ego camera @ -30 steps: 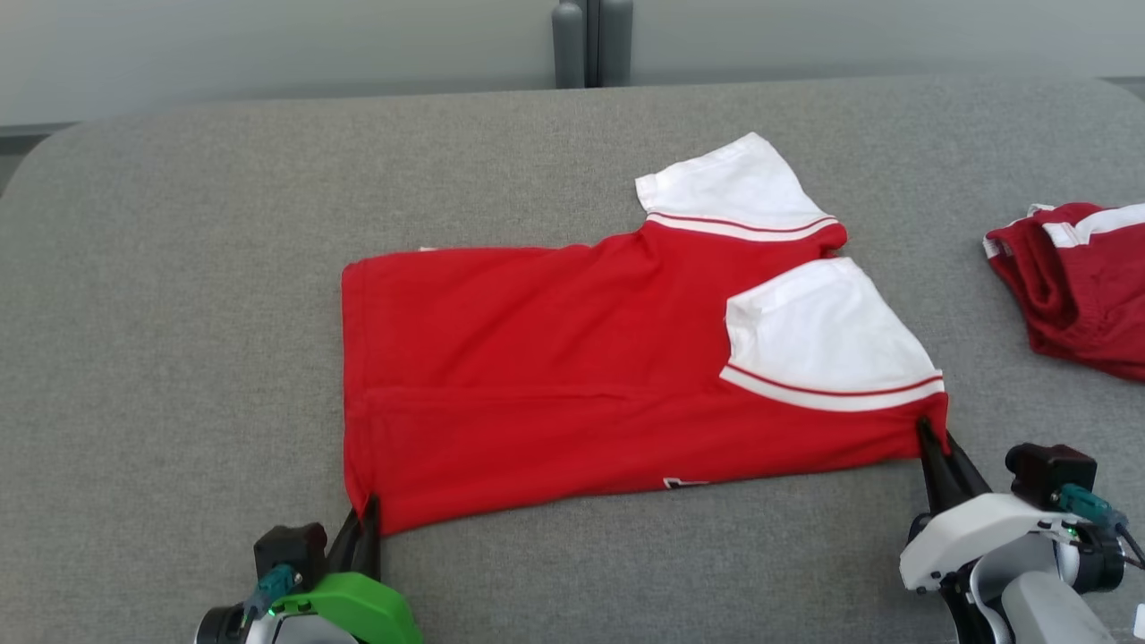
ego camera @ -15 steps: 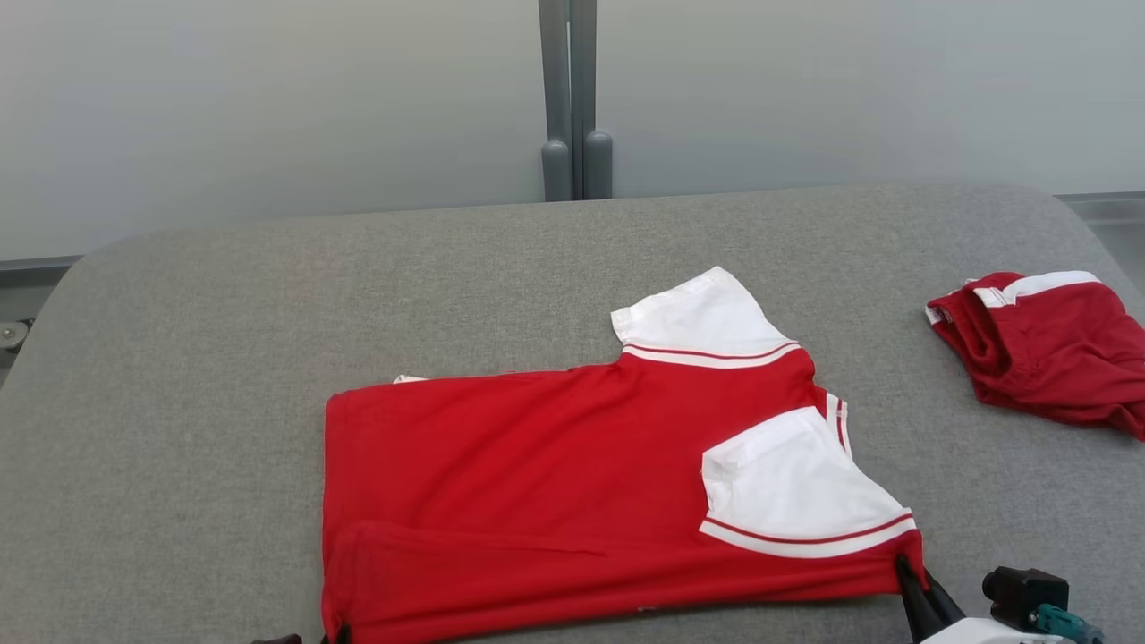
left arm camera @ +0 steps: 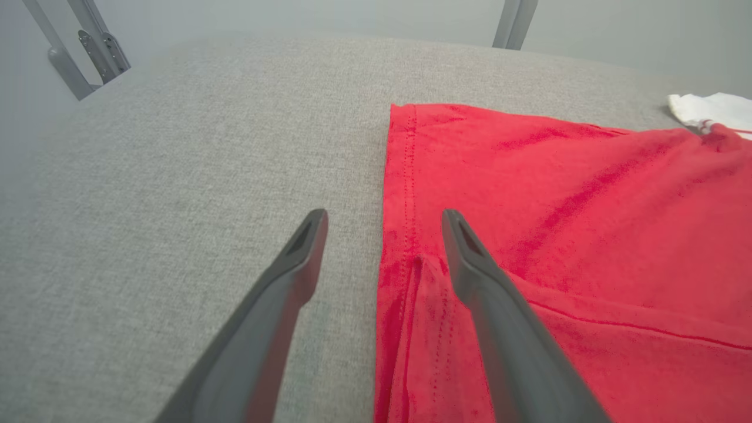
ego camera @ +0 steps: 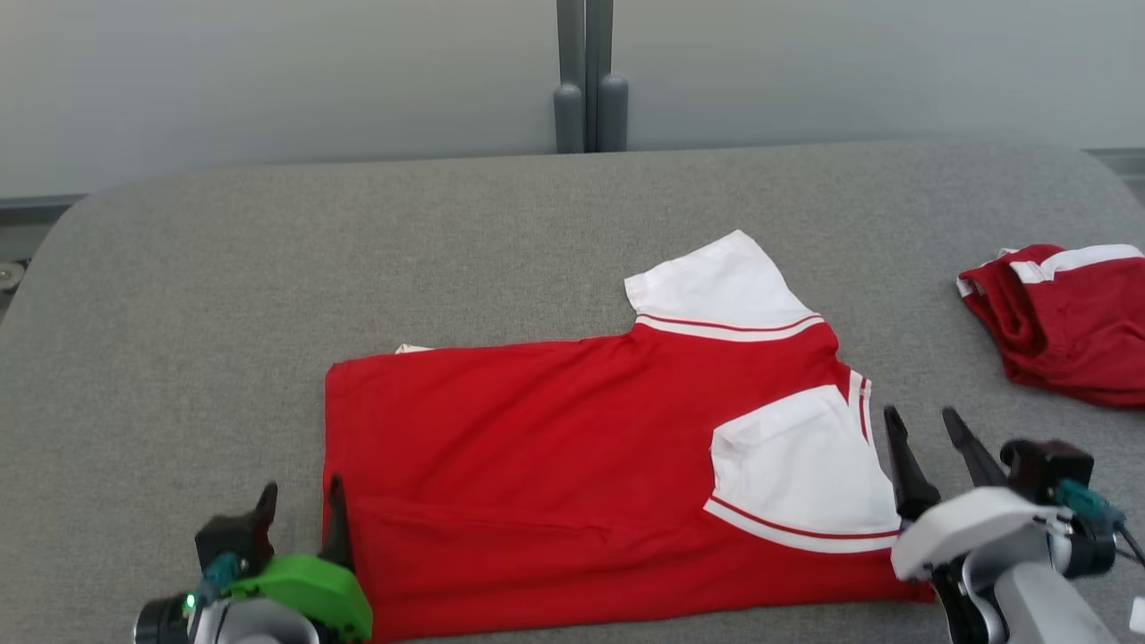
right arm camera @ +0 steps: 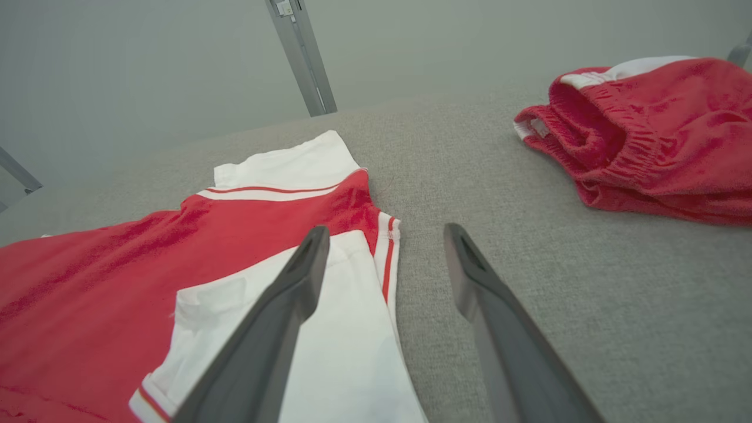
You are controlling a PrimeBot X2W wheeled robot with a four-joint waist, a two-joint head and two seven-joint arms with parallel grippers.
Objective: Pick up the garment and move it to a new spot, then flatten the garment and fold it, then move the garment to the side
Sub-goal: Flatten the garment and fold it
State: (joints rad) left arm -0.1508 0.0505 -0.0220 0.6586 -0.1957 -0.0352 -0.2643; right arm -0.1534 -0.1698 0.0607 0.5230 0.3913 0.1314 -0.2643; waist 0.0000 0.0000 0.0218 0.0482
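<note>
Garment [ego camera: 555, 465] flat, left hem straight — grey surface [ego camera: 179, 313] stretches beyond.

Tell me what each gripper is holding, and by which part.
Nothing is held. The left gripper stands open at the red shirt's hem corner, and the right gripper stands open at the edge of its white sleeve. The shirt lies on the grey surface.

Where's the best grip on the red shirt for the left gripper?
Pinch the red shirt at its near hem corner, coming from the grey surface side: the fold stacks the layers there, and the open left gripper straddles that edge.
</note>
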